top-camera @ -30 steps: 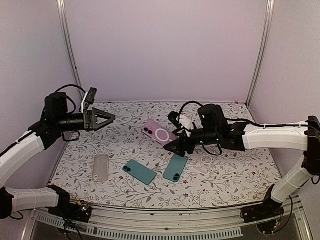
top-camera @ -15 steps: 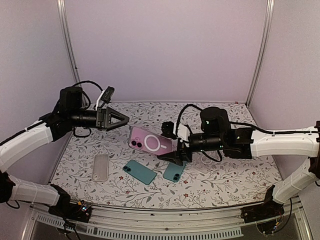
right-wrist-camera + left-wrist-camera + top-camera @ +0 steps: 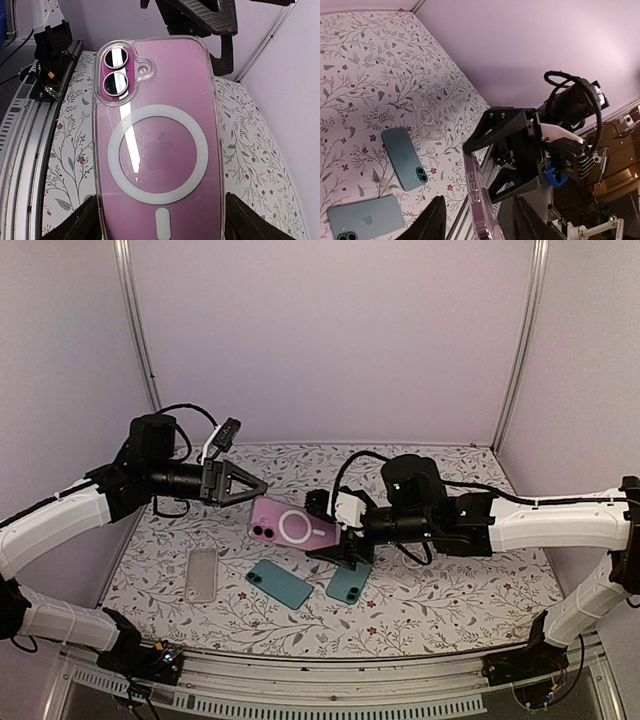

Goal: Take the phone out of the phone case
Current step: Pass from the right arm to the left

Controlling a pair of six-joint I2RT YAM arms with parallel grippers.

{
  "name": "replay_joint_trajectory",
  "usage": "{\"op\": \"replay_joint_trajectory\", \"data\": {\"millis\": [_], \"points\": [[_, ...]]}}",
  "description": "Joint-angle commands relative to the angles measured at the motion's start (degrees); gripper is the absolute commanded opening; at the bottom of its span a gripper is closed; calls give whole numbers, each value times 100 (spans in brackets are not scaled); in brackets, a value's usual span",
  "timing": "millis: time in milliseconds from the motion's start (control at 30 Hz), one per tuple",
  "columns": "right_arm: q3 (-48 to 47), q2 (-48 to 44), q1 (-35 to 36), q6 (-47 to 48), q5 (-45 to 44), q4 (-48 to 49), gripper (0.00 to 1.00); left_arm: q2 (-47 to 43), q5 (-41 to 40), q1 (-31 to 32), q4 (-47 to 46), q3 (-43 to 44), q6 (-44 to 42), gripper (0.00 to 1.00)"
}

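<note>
A pink phone in a clear phone case with a white ring is held above the table, camera end toward the left arm. My right gripper is shut across the case's lower sides, with one dark finger showing on each flank. My left gripper is at the phone's camera end. In the left wrist view the case's side edge runs between its fingers with a gap on both sides, so the left gripper is open and touches nothing.
Two teal phones lie face down on the floral table under the held phone. An empty clear case lies at the left. Another clear case with a ring lies near the right arm.
The right gripper has lifted the cased phone off the table and carried it left. The left gripper has moved right to the phone's camera end, and its jaws have narrowed.
</note>
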State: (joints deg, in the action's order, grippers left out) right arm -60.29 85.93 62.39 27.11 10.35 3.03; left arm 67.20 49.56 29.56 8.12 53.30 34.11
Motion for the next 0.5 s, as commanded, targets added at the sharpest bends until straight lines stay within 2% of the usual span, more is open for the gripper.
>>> {"op": "replay_joint_trajectory", "data": {"millis": [0,100,300,467], "points": [[-363,57,53,110,-356,97,0,21,-8,132,147,138,-96,45],[-430,114,62,164,-490,39,0,20,-61,168,220,134,-99,39],[-479,152,97,231,-665,22,0,70,-278,235,420,192,-215,34],[-483,145,131,268,-838,75,0,147,-424,245,528,220,-264,15]]}}
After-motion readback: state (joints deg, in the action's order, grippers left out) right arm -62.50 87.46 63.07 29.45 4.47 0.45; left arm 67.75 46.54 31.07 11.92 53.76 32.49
